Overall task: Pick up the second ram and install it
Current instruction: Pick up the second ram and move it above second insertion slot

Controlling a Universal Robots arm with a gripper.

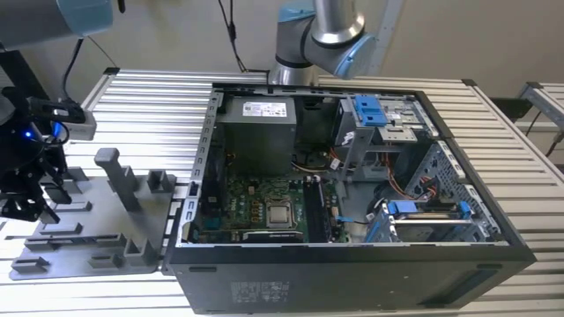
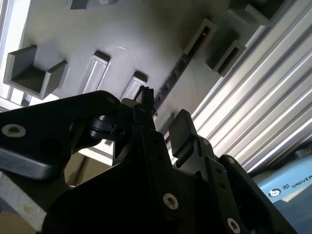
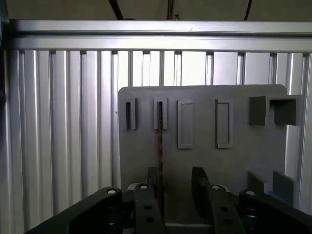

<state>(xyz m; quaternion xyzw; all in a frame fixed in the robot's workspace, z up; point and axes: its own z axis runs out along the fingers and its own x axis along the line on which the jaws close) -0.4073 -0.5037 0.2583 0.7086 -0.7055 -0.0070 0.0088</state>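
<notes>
The second ram [image 3: 160,141] stands on edge in a slot of the grey fixture plate [image 3: 243,146], showing as a thin dark strip. In the second wrist view the ram [image 2: 168,85] runs along the plate towards my fingers. My gripper [image 3: 176,184] is open and straddles the near end of the ram, with one black finger [image 3: 153,181] close beside the stick and the other finger [image 3: 199,183] a clear gap away. In the exterior view my gripper [image 1: 35,198] hangs over the fixture plate [image 1: 88,231] at the exterior view's left.
An open computer case [image 1: 352,264] lies to the exterior view's right of the plate, with its motherboard, processor [image 1: 280,214] and dark memory slots [image 1: 316,211] exposed. Grey posts [image 1: 115,175] rise from the plate. The arm's base [image 1: 317,33] stands behind the case on a ribbed metal table [image 1: 150,105].
</notes>
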